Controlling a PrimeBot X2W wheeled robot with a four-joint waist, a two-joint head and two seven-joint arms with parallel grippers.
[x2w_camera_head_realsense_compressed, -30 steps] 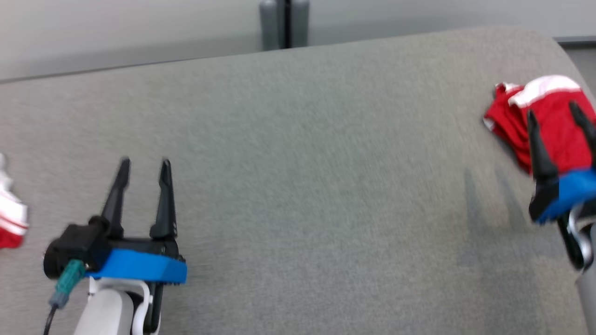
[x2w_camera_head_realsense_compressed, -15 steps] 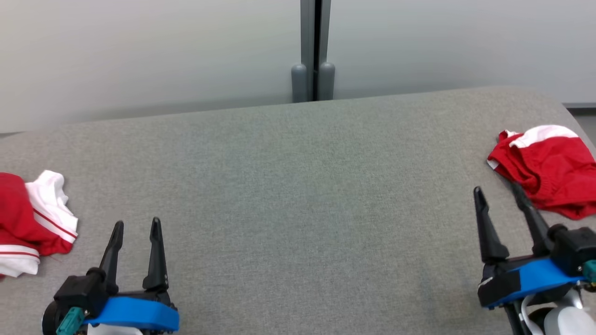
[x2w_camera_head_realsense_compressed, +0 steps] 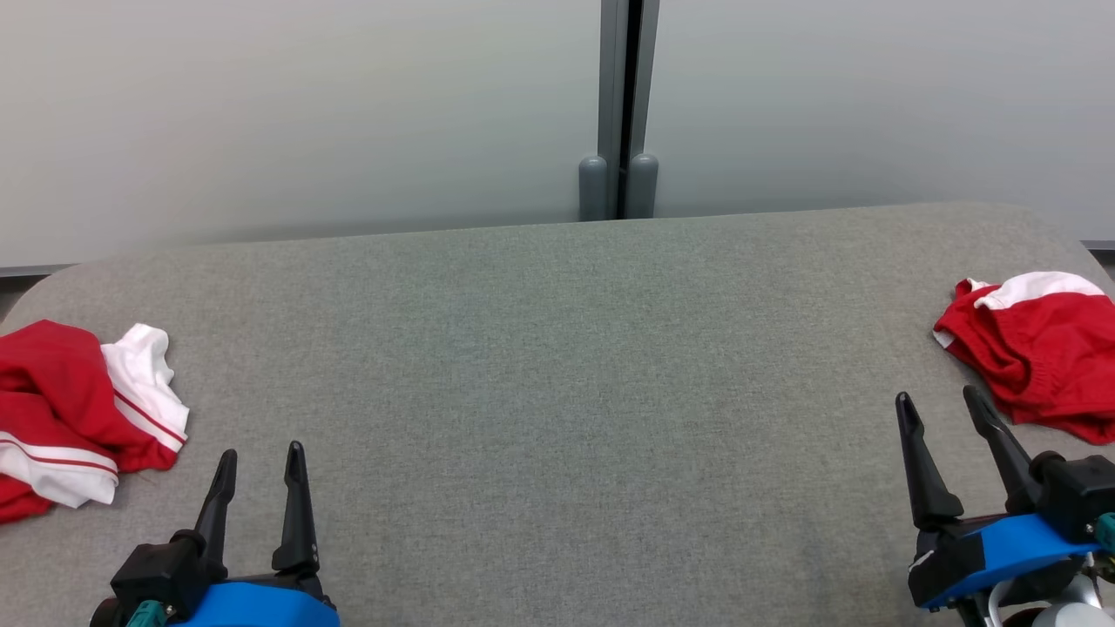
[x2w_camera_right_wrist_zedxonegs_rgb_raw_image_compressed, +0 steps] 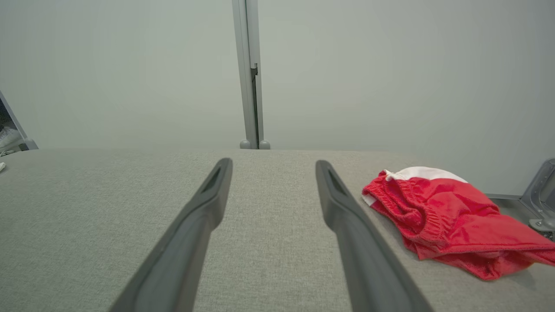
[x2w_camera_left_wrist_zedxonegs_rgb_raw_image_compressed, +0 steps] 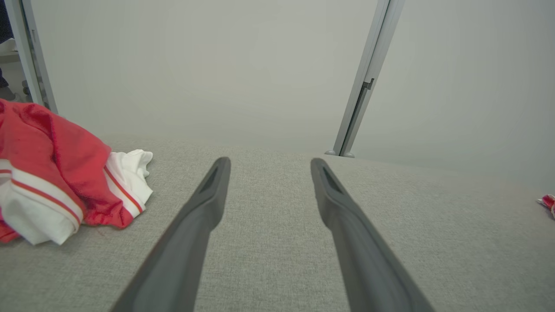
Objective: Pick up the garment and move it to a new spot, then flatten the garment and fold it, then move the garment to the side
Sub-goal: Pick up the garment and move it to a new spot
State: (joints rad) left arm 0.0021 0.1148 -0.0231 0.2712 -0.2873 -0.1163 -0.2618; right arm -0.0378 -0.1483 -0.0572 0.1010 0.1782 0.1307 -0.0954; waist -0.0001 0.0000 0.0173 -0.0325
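Note:
A crumpled red and white garment (x2w_camera_head_realsense_compressed: 78, 418) lies at the left end of the grey padded table (x2w_camera_head_realsense_compressed: 557, 366); in the left wrist view this garment (x2w_camera_left_wrist_zedxonegs_rgb_raw_image_compressed: 56, 177) is left of the fingers. A second red garment (x2w_camera_head_realsense_compressed: 1037, 348) with a white band lies at the right end, and the right wrist view has it (x2w_camera_right_wrist_zedxonegs_rgb_raw_image_compressed: 446, 216) just right of the fingers. My left gripper (x2w_camera_head_realsense_compressed: 261, 450) (x2w_camera_left_wrist_zedxonegs_rgb_raw_image_compressed: 269, 160) hovers open and empty near the front left. My right gripper (x2w_camera_head_realsense_compressed: 937, 394) (x2w_camera_right_wrist_zedxonegs_rgb_raw_image_compressed: 273, 161) stands open and empty at the front right, a little short of the right garment.
Pale wall panels with a grey post (x2w_camera_head_realsense_compressed: 620, 104) rise behind the table's far edge. The table's corners are rounded, and both garments lie close to its ends. A grey metal bracket (x2w_camera_right_wrist_zedxonegs_rgb_raw_image_compressed: 540, 195) stands past the right end.
The head camera has moved, shifting the whole picture. My right gripper, which overlapped the right garment a second ago, now stands back from it. Both grippers stayed open.

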